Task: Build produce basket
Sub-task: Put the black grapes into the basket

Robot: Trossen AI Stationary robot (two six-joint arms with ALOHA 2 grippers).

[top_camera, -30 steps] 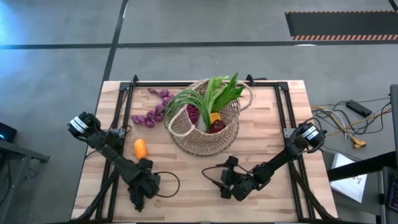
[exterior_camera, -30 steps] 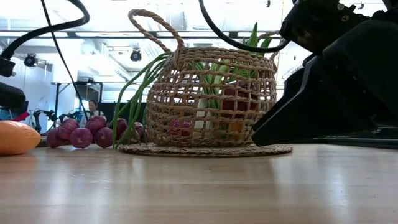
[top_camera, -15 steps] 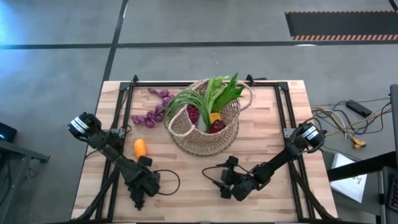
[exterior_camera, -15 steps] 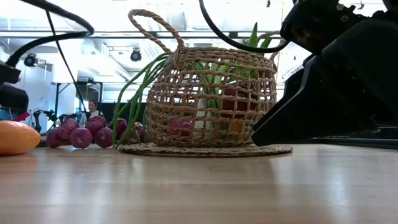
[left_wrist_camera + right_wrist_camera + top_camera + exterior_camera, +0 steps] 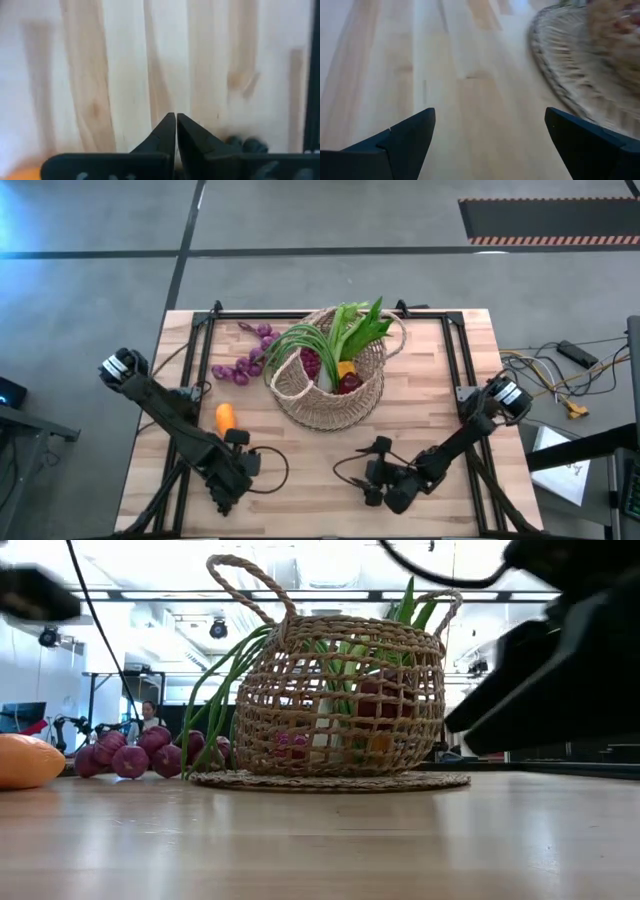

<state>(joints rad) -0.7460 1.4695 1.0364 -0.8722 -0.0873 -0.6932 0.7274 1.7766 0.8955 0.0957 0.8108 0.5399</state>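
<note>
**A:** From above, what have you got on the table (image 5: 450, 390)?

**B:** You've got pale wood planks with a black frame along the edges, standing on a grey floor crossed by dark lines; a striped mat lies far off, and cables trail at the right. The basket (image 5: 325, 405) sits at the middle toward the far edge, with leeks (image 5: 355, 328), a red apple (image 5: 349, 383) and a small orange fruit in it. A purple onion bunch (image 5: 245, 358) lies on the wood just left of it, and an orange fruit (image 5: 226, 418) lies nearer you. Your left gripper (image 5: 222, 502) is raised at the near left edge, your right gripper (image 5: 372, 490) near the front centre, both well apart from the basket.

**A:** And from table height?

**B:** The basket (image 5: 340, 700) stands upright on its flat woven rim, loop handle up, greens poking out. Onions (image 5: 140, 752) sit left of it, the orange fruit (image 5: 28, 760) at the far left. Behind is a bright room with ceiling lights, and a person (image 5: 150, 712) far back. A dark arm fills the right.

**A:** Left wrist?

**B:** Your fingers (image 5: 165, 135) are pressed together, holding nothing, over bare planks.

**A:** Right wrist?

**B:** Your fingers (image 5: 405, 135) are spread wide and empty over the wood, with the basket's rim (image 5: 560, 85) ahead.
</note>
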